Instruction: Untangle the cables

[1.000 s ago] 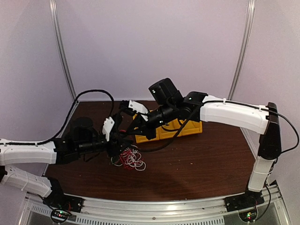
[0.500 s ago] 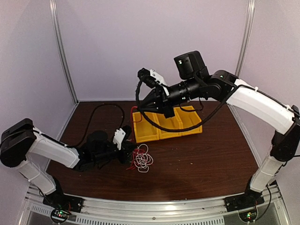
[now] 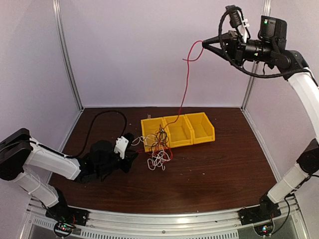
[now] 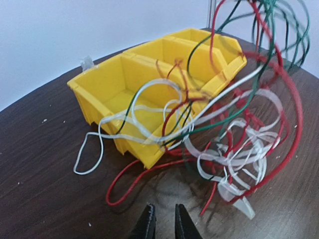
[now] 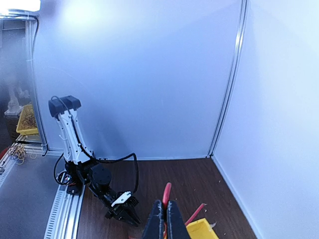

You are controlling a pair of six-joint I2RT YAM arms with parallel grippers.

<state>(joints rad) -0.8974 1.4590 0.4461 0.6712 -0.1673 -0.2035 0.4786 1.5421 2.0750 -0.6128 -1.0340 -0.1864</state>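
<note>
The cables [image 3: 158, 152] are a loose tangle of white, red and dark green wires hanging above the table, in front of the left yellow bin [image 3: 149, 130]. In the left wrist view the tangle [image 4: 234, 144] hangs just ahead and to the right of my left gripper [image 4: 163, 224]. Its jaws stand a little apart with nothing between them. From above, the left gripper [image 3: 133, 154] sits low over the table left of the tangle. My right gripper [image 3: 204, 43] is high up at the right, shut on one red cable [image 3: 185, 84] that hangs down to the tangle. The cable [image 5: 167, 191] shows between its jaws [image 5: 163, 219].
Three joined yellow bins [image 3: 192, 128] stand behind the tangle, also seen in the left wrist view [image 4: 144, 84]. A thick black arm cable [image 3: 102, 117] loops over the back left of the table. White walls close in the back and sides.
My right gripper has risen high and to the right, drawing the red cable up out of the tangle. The tangle has been lifted up and to the right, away from my left gripper.
</note>
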